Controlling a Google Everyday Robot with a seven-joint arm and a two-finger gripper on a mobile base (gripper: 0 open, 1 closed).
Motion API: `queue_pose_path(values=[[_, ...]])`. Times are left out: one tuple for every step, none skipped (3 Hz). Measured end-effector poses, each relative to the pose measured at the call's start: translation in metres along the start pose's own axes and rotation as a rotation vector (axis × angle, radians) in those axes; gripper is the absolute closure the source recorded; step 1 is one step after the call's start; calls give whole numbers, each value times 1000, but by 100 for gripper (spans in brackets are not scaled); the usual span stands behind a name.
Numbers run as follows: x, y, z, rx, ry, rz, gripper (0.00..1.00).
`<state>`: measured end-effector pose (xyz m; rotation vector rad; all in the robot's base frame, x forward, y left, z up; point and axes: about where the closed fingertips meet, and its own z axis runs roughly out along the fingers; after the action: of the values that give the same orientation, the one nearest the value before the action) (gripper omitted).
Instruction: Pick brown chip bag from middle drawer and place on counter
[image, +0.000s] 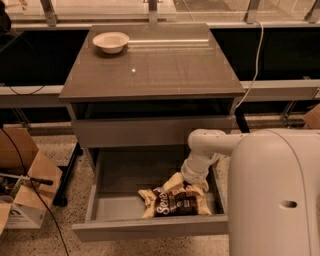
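Brown chip bag lies in the open middle drawer, toward its front right (bare drawer floor spreads to the left). Gripper sits at the bag's rear edge inside the drawer; it is still open. Robot's body hides the drawer's right corner.

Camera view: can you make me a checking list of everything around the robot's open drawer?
Surface: counter holds a white bowl at its back left corner.
Job's things: brown chip bag lies in the open middle drawer, front right.
Clutter: cardboard box on the floor, left.
Grippers: gripper low in the drawer, at the bag's back edge.
Cables: white cable hangs behind the counter's right side; black cable by the box.
Surroundings: speckled floor.
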<state>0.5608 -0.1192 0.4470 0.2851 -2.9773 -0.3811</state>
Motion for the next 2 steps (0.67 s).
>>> queue_pose_path(values=[[9,-5,38,-38,72,83,2],[13,-9,50,-52,96,121,25]])
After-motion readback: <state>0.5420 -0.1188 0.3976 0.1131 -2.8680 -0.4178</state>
